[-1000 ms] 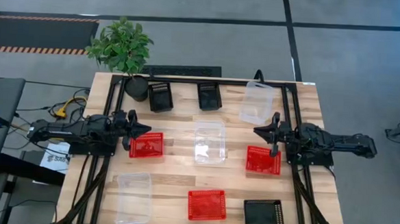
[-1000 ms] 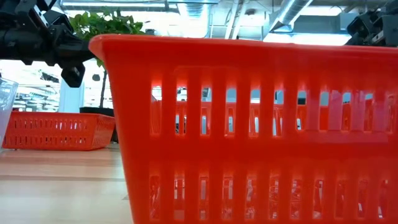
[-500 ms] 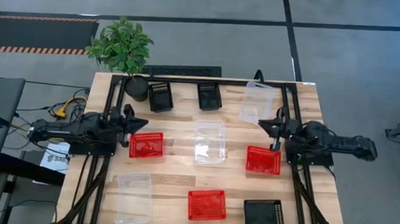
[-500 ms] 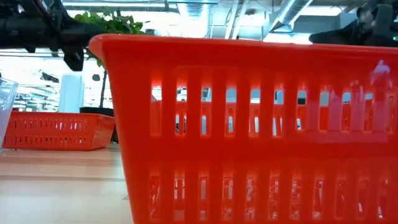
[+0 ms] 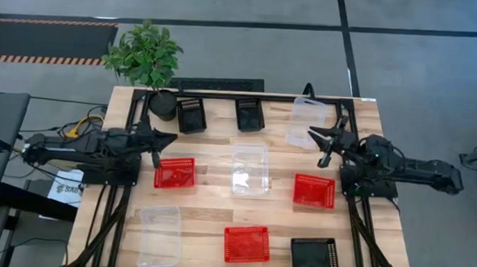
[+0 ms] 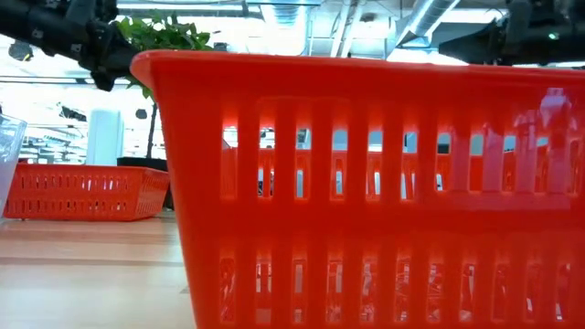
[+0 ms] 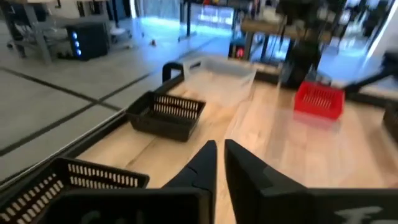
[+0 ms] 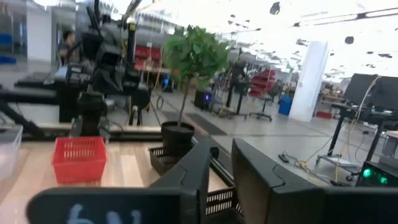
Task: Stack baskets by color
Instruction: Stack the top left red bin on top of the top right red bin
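- Clock read from above, centre of the wooden table [image 5: 210, 210] as the hub, twelve at the edge with the potted plant [image 5: 144, 55].
- Nine small baskets spread singly over the top, none stacked, nothing seen inside any of them.
- At the hub: clear basket [image 5: 250, 168], empty, wood showing through it.
- At eleven, just beside the black plant pot [image 5: 163, 105]: black perforated basket [image 5: 191, 115], empty.
- At twelve: second black basket [image 5: 249, 114], empty.
- At one: clear basket at the back [image 5: 306, 122], empty.
- At nine: red perforated basket [image 5: 175, 173], empty.
- At three: red basket on the right [image 5: 314, 191], empty.
- At seven: clear basket near the front [image 5: 159, 236], empty.
- At six: red basket at the front edge [image 5: 247, 243], empty, filling most of the low view.
- At five: black basket at the front corner [image 5: 315, 255], empty.
- Left gripper [image 5: 171, 137] at ten, above bare wood between the eleven o'clock black basket and the nine o'clock red one; fingers nearly together, only a thin slit, gripping nothing.
- Right gripper [image 8: 222, 144] at two, raised between the one o'clock clear basket and the three o'clock red one; fingers parted by a narrow gap, gripping nothing.
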